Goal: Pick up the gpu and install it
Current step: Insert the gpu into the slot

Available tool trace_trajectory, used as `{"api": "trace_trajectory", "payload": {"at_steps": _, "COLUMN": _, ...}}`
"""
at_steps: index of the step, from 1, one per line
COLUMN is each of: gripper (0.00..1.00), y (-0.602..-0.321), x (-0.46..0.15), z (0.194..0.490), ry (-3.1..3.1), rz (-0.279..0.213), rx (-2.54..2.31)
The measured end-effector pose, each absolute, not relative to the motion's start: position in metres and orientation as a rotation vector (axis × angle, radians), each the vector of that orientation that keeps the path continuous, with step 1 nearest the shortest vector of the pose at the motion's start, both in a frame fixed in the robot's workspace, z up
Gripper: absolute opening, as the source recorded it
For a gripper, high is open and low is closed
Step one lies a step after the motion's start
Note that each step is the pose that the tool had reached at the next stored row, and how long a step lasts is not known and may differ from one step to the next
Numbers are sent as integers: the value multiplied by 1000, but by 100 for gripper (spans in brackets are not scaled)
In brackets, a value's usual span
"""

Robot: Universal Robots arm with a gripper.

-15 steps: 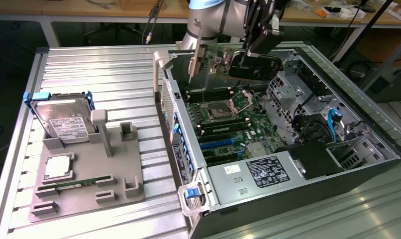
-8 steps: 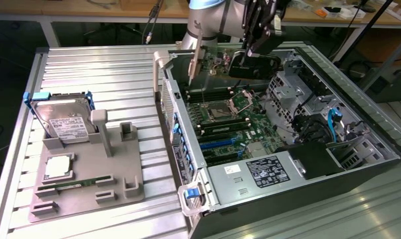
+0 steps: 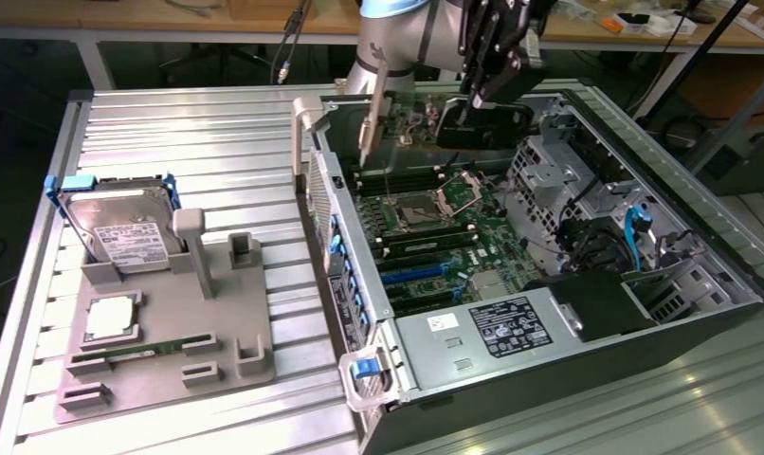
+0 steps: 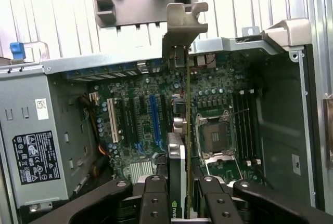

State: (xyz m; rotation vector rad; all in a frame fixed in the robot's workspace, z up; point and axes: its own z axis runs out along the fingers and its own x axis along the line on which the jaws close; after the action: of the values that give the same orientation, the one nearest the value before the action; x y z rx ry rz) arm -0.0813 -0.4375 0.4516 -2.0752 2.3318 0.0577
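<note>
while above the open computer case (image 3: 585,389), tool (image 4: 183,203) tight on the upright gpu (image 4: 177,161)

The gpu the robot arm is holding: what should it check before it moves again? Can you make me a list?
1. The gpu is clamped between the fingers of the end effector: ok.
2. Card is over the open computer case, not the tray: ok.
3. Silver bracket points toward the case wall beside the tray: ok.
4. Long slots on the motherboard look empty: ok.
5. Card's edge lined up with the blue slot: cannot tell.
6. Card seated in a slot: not ok, it hangs above the board.
</note>
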Motion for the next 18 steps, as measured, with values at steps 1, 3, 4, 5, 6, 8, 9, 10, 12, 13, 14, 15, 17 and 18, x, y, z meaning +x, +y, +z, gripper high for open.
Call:
{"api": "trace_trajectory", "payload": {"at_steps": 1, "gripper": 27, "y": -437, "x": -81, "z": 452, "ry": 2324, "rz": 58, "rx": -2084}}
{"api": "trace_trajectory", "payload": {"at_steps": 3, "gripper": 27, "y": -437, "x": -81, "z": 452, "ry": 2308, "rz": 58, "rx": -2102}}
{"api": "trace_trajectory", "payload": {"at_steps": 4, "gripper": 27, "y": -437, "x": -81, "z": 452, "ry": 2300, "rz": 58, "rx": -2111}}
{"api": "trace_trajectory", "payload": {"at_steps": 5, "gripper": 27, "y": -437, "x": -81, "z": 452, "ry": 2292, "rz": 58, "rx": -2120}}
{"api": "trace_trajectory", "payload": {"at_steps": 6, "gripper": 27, "y": -437, "x": -81, "z": 452, "ry": 2280, "rz": 58, "rx": -2134}}
{"api": "trace_trajectory", "payload": {"at_steps": 8, "gripper": 27, "y": -437, "x": -81, "z": 452, "ry": 2261, "rz": 59, "rx": -2154}}
{"api": "trace_trajectory", "payload": {"at_steps": 9, "gripper": 27, "y": -437, "x": -81, "z": 452, "ry": 2240, "rz": 59, "rx": -2177}}
{"api": "trace_trajectory", "payload": {"at_steps": 10, "gripper": 27, "y": -437, "x": -81, "z": 452, "ry": 2226, "rz": 59, "rx": -2191}}
{"api": "trace_trajectory", "payload": {"at_steps": 12, "gripper": 27, "y": -437, "x": -81, "z": 452, "ry": 2202, "rz": 60, "rx": -2216}}
{"api": "trace_trajectory", "payload": {"at_steps": 13, "gripper": 27, "y": -437, "x": -81, "z": 452, "ry": 2190, "rz": 60, "rx": -2228}}
{"api": "trace_trajectory", "payload": {"at_steps": 14, "gripper": 27, "y": -437, "x": -81, "z": 452, "ry": 2178, "rz": 60, "rx": -2240}}
{"api": "trace_trajectory", "payload": {"at_steps": 15, "gripper": 27, "y": -437, "x": -81, "z": 452, "ry": 2165, "rz": 60, "rx": -2253}}
{"api": "trace_trajectory", "payload": {"at_steps": 17, "gripper": 27, "y": -437, "x": -81, "z": 452, "ry": 2142, "rz": 60, "rx": -2275}}
{"api": "trace_trajectory", "payload": {"at_steps": 18, "gripper": 27, "y": -437, "x": -81, "z": 452, "ry": 2132, "rz": 60, "rx": -2284}}
